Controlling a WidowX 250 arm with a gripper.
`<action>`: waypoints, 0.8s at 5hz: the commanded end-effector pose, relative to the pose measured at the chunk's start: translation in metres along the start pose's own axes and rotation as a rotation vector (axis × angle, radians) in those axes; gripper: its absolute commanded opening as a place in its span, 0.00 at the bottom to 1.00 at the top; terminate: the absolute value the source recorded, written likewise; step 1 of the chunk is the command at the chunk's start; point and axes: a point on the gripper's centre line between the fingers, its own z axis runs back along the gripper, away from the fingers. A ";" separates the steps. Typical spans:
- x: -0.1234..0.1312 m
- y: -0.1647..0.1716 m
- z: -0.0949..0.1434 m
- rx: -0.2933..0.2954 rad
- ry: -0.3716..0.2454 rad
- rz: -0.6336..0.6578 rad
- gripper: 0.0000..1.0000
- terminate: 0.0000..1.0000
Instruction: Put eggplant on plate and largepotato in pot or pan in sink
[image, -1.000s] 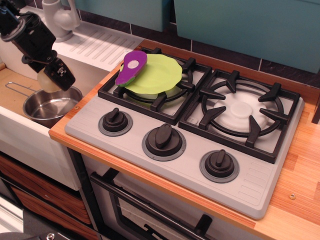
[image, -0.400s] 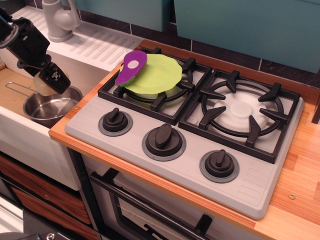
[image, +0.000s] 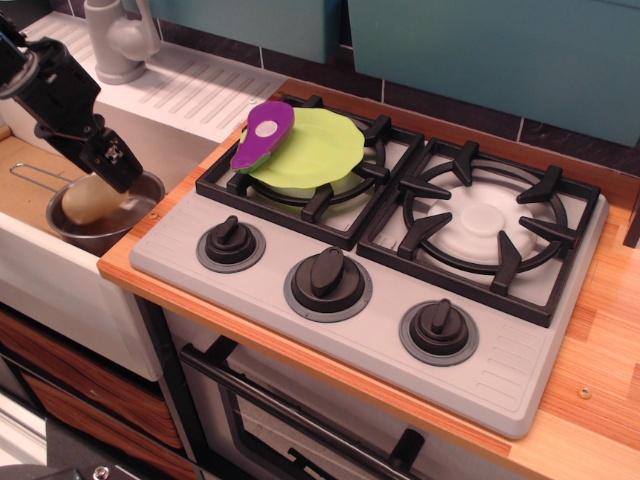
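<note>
The purple eggplant (image: 265, 130) lies on the left rim of the lime-green plate (image: 322, 150), which sits on the stove's back-left burner. The tan largepotato (image: 88, 199) rests inside the shiny steel pot (image: 148, 192) in the sink (image: 50, 270) at the far left. My gripper (image: 110, 162) hangs just above the potato's upper right end. Its black fingers look spread, with the potato below them rather than between them.
The grey stove (image: 380, 290) has three black knobs along its front and a bare right burner (image: 485, 225). The faucet (image: 118, 40) and ribbed drainboard (image: 200, 85) stand behind the sink. The wooden counter edge (image: 120, 270) runs between pot and stove.
The potato was held between the fingers above the pot; it now lies down in the pot, let go. The gripper has dipped slightly.
</note>
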 end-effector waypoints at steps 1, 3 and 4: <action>0.021 -0.022 0.034 0.098 -0.021 -0.026 1.00 0.00; 0.040 -0.064 0.084 0.186 0.103 -0.002 1.00 0.00; 0.047 -0.089 0.098 0.227 0.150 0.006 1.00 0.00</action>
